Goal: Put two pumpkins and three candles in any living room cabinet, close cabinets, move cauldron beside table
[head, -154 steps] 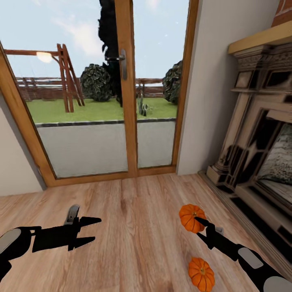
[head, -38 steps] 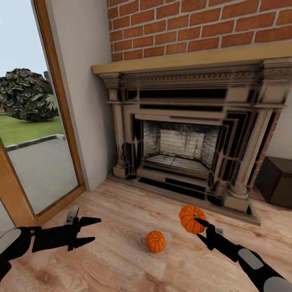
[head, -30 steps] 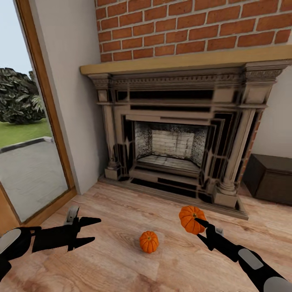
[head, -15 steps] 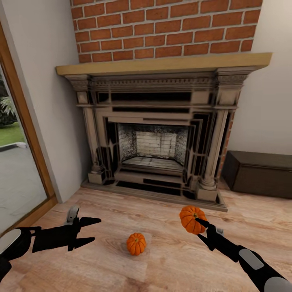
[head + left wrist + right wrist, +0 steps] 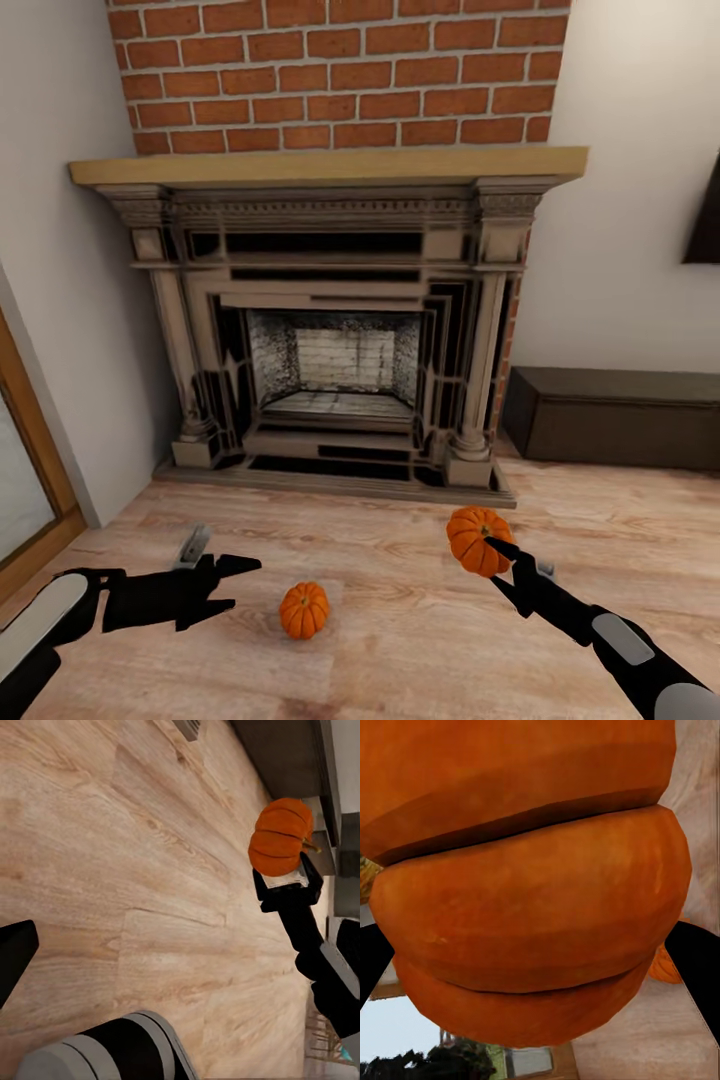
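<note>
Pumpkin, squat ribbed bright-orange [image 5: 476, 539], clamped in right pincer [image 5: 497, 552] for transport; dark-brown low wooden cabinet [image 5: 615, 417] at two o'clock; left pincer [image 5: 238, 583] released.

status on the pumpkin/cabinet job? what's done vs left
Nothing looks finished yet. In hand: the right gripper holds one pumpkin up off the floor. The second pumpkin sits on the floor in front of the fireplace, near the open left gripper. The dark cabinet stands right of the fireplace, its front looking closed. Left: both pumpkins into it, plus candles and cauldron.
</note>
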### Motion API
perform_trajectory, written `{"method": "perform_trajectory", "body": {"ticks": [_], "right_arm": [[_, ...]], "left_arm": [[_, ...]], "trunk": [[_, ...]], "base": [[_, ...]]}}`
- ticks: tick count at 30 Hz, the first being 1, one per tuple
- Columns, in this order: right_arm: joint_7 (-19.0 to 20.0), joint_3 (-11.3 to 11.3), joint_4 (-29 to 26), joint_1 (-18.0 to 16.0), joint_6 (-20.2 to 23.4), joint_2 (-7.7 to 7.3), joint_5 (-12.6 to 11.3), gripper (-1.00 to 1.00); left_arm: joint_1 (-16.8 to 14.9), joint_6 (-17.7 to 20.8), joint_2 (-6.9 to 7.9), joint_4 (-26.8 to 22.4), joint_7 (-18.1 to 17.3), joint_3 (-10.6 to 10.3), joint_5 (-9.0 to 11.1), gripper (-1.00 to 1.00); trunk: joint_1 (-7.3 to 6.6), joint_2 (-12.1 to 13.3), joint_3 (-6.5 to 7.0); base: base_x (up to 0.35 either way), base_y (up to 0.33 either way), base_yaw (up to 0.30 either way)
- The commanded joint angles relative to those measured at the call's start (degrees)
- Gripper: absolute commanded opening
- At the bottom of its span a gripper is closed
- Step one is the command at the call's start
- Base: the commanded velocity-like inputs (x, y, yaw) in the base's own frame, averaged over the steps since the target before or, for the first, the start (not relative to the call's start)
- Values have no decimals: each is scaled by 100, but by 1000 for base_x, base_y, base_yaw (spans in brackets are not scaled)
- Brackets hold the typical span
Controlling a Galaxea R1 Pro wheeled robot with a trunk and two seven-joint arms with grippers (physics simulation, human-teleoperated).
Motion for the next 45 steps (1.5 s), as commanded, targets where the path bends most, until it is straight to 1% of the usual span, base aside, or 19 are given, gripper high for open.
{"method": "perform_trajectory", "body": {"ticks": [1,2,5,7,11,12,16,18,19,21,22,23,27,30,31,33,38,42,45], "right_arm": [[12,34,1,-7,12,-7,-93,-100],[12,35,1,-7,5,-8,-93,-100],[11,39,-4,-7,-5,-10,-93,-100],[16,39,-25,-7,-6,-10,-93,-100],[66,34,-67,-7,-18,-10,-92,-100],[76,33,-71,-7,-24,-10,-92,-100],[108,31,-83,-7,-30,-10,-86,-100],[113,31,-85,-7,-37,-10,-85,-100],[115,31,-88,-7,-40,-10,-84,-100],[116,31,-93,-7,-45,-10,-84,-100],[116,31,-93,-7,-46,-10,-84,-100],[117,31,-94,-7,-64,-10,-84,-100],[117,45,-95,-7,-165,-10,-78,-100],[119,54,-95,-7,-196,-8,-76,-100],[115,56,-95,-7,-207,-10,-75,-100],[116,57,-95,-7,-208,-10,-75,-100],[124,50,-148,-7,-209,-17,-75,-100],[118,58,-369,-7,-209,-12,-75,-100],[104,72,-457,-7,-209,-11,-75,-100]], "left_arm": [[-3,-9,-60,6,56,-10,-45,100],[-7,-28,-119,35,56,-11,-172,100],[-11,-226,-318,102,49,17,-785,100],[-12,-377,-423,111,46,46,-1084,100],[-12,-827,-562,235,-117,50,-1731,100],[-12,-949,-591,268,-300,45,-1887,100],[-40,-1253,-639,726,-1538,54,-2757,100],[-53,-1521,-642,1059,-2080,70,-3061,100],[-77,-1753,-643,1375,-2466,74,-3224,100],[-208,-1973,-643,1872,-3100,77,-3402,100],[-236,-1998,-643,1970,-3215,77,-3433,100],[-321,-2052,-644,2253,-3511,78,-3538,100],[-474,-2105,-644,2593,-3926,78,-3753,100],[-555,-2137,-647,2656,-3997,78,-3793,100],[-819,-2222,-654,2986,-4031,72,-3811,100],[-922,-2231,-672,3168,-4034,64,-3829,100],[-1223,-2239,-878,3886,-4044,58,-4149,100],[-1266,-2242,-933,4032,-4045,60,-4196,100],[-1275,-2273,-955,4344,-4045,61,-4211,100]], "trunk": [[-1,-3,-1],[-1,-3,4],[-1,-3,17],[-1,-3,27],[-1,-3,45],[-1,-3,50],[-1,-3,60],[-1,-3,61],[-1,-3,61],[-1,-3,62],[-1,-3,62],[-1,-3,62],[-1,-3,62],[-1,-3,62],[-1,-3,62],[-1,-3,62],[-1,-3,62],[-1,-3,62],[-1,-3,62]], "base": [[0,0,-269],[0,0,-268],[0,0,-267],[0,0,-255],[0,0,-233],[0,0,-221],[0,0,-124],[0,0,-32],[0,0,-13],[0,0,-6],[0,0,-3],[0,0,-2],[0,0,0],[0,0,0],[0,0,0],[0,0,0],[0,0,0],[0,0,0],[0,0,0]]}}
